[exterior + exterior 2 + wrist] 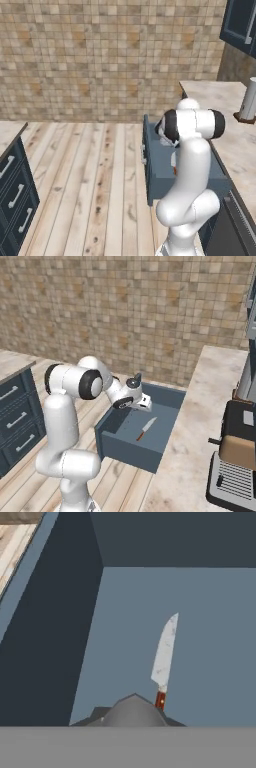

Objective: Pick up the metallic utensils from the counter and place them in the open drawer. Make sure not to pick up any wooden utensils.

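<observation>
You are looking at the small knife with the thin silver-grey blade and reddish-brown handle (146, 428), and it is lying flat on the floor of the open slate-blue box drawer (125, 448), roughly mid-floor and apart from every wall. In the hand view the same knife (164, 659) is showing its blade pointing away from the camera, with the handle end nearest you and partly hidden behind a dark part of the hand.

The white arm's two-finger gripper (145, 402) is hovering over the rear part of the drawer, above the knife and not touching it. You are not getting a clear look at the fingertips in any view, so whether the jaws are standing wide or narrow cannot be told; they are probably carrying nothing, since the knife is resting free on the drawer floor.

Judging by how things lie, the metal piece is already where the task wants it.

If you are ever taking hold of it again, treat it as light, rigid and thin. The polished blade is likely slippery and offers only a narrow edge, so you are better off closing across the handle, which is thicker and less slick. Lying flat on a hard floor, it is leaving little room under it for the fingers.
</observation>
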Robot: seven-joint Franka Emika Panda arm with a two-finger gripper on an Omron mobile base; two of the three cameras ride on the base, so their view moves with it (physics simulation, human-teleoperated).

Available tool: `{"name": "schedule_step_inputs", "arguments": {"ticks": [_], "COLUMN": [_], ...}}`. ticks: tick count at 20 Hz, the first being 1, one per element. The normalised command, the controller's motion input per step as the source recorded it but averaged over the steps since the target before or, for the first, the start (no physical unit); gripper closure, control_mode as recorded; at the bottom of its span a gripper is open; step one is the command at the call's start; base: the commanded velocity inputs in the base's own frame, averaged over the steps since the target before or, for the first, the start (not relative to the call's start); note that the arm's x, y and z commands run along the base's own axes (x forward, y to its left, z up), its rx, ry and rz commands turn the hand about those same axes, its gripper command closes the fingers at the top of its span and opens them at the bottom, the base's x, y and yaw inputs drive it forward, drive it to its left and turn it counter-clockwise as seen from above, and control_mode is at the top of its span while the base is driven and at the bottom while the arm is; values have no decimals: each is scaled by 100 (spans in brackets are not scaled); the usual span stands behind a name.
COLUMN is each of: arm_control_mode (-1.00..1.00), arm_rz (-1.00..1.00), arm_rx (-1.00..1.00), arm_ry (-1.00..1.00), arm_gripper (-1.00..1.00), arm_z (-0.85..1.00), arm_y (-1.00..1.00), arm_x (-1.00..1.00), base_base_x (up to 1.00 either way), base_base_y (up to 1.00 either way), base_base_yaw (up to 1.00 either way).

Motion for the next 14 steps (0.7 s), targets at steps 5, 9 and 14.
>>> {"name": "schedule_step_inputs", "arguments": {"ticks": [5,9,14], "arm_control_mode": [-100,-100,-100], "arm_rz": [1,0,-5], "arm_rx": [-2,-2,-1], "arm_ry": [7,11,9], "arm_gripper": [100,100,100], "arm_z": [-38,-31,-31], "arm_y": [-9,0,3], "arm_x": [28,12,47], "base_base_x": [0,0,0], "base_base_y": [0,0,0], "base_base_yaw": [0,0,0]}}
